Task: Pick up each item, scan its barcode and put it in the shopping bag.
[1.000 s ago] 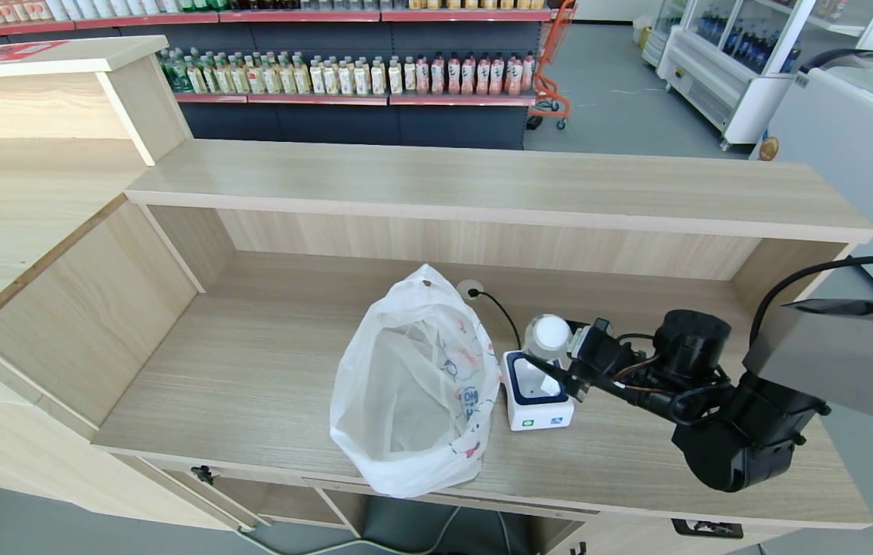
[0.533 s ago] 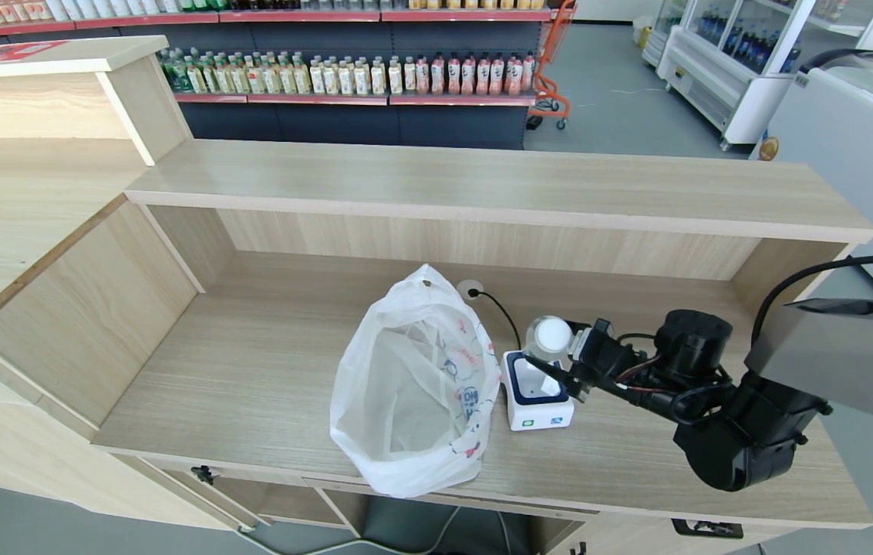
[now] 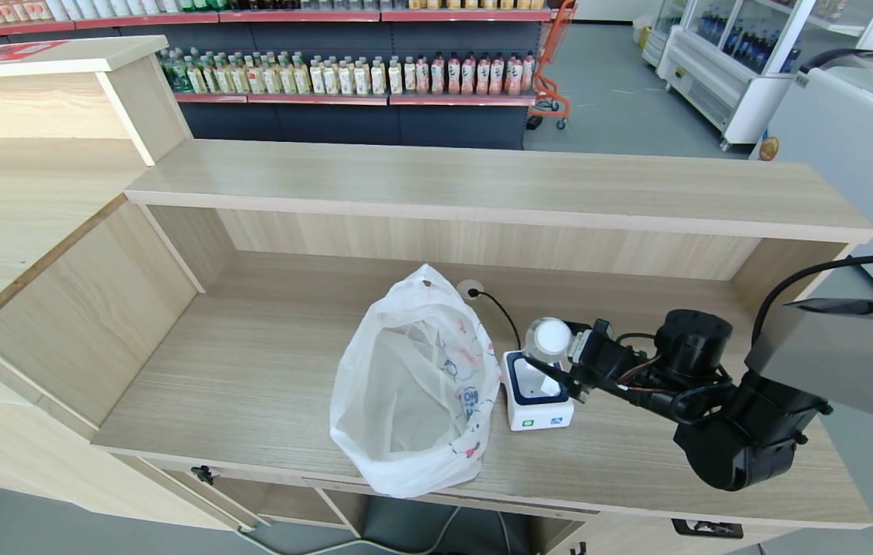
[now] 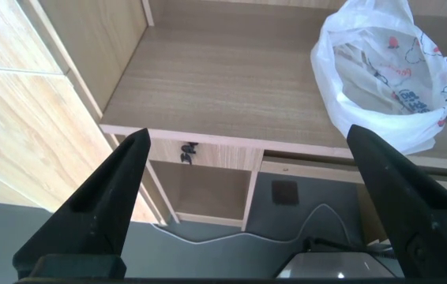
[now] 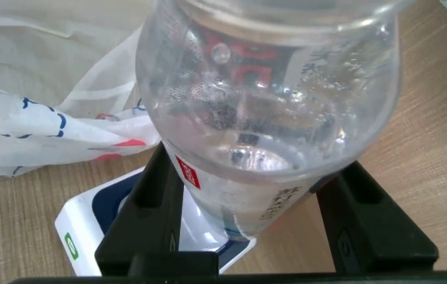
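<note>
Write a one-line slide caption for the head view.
Right gripper holds a clear bottle over the barcode scanner, beside the open shopping bag on the checkout counter.

Wooden counter (image 3: pixel 251 370): right gripper (image 3: pixel 554 353) clamps a clear white-capped bottle (image 3: pixel 548 337) over the white scanner (image 3: pixel 537 405), which touches the open shopping bag (image 3: pixel 413 385) on its left.

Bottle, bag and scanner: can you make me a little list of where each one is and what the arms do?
bottle: clear, white cap, held over the scanner
scanner: white box on the counter, beside the bag
bag: white plastic, open, looks empty
right jaws: shut on the bottle
left jaws: open, holding nothing
</note>
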### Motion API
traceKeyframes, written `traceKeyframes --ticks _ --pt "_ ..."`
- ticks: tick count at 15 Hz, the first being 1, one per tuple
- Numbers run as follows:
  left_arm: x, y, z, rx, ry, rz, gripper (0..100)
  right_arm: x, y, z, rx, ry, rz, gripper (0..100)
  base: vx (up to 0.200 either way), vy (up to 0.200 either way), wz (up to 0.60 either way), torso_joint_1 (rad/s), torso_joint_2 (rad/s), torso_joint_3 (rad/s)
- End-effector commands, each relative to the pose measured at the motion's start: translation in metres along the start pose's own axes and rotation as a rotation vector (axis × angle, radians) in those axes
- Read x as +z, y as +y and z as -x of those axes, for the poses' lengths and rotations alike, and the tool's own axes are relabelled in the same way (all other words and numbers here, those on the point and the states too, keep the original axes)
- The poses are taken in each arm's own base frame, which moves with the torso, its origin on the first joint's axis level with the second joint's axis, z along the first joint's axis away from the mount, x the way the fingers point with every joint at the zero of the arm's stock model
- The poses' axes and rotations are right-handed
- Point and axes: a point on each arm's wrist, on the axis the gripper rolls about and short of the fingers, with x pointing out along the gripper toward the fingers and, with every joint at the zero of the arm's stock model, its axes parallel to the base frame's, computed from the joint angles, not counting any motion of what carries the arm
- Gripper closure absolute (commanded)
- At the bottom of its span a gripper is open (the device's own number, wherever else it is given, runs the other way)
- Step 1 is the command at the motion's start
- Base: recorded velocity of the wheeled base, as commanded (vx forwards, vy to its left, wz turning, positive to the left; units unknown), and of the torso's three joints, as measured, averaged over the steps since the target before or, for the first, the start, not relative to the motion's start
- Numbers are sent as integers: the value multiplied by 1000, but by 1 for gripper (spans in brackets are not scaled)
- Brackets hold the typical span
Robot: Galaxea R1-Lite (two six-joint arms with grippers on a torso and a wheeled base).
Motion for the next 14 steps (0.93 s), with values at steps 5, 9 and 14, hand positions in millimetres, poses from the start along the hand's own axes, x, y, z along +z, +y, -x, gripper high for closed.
traceKeyframes --ticks 5,9,14 --pt "0 0 0 1 -1 0 0 27 -34 14 -82 -67 -3 100 0 0 0 0 0 0" --pt "0 0 0 0 -1 0 0 72 -78 59 -327 -43 -261 100 0 0 0 0 0 0" --pt "0 0 0 1 0 0 0 93 -28 106 -417 149 -709 100 0 0 0 0 0 0"
